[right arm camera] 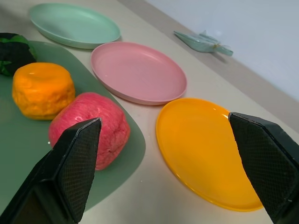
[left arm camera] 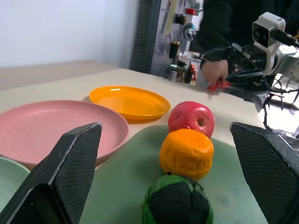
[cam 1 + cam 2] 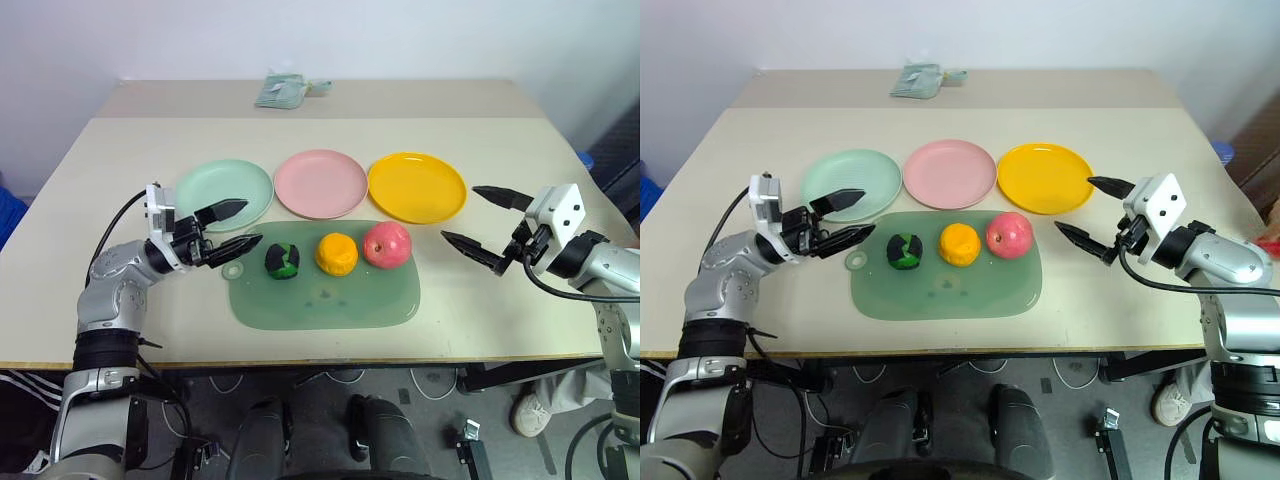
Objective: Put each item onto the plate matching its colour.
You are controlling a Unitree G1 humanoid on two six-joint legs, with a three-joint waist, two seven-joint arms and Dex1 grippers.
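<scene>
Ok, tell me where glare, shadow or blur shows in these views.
Left eye view: even soft light, a faint sheen on the yellow plate, small shadows under the three fruits. Left wrist view: the black fingers and green-and-black fruit up close look soft, the background dim. Right wrist view: a soft sheen on the pink plate.

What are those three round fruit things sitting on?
The green-and-black ball, orange fruit and red apple sit in a row on a translucent green cutting mat laid on the table. The spots directly beneath them are covered.
</scene>
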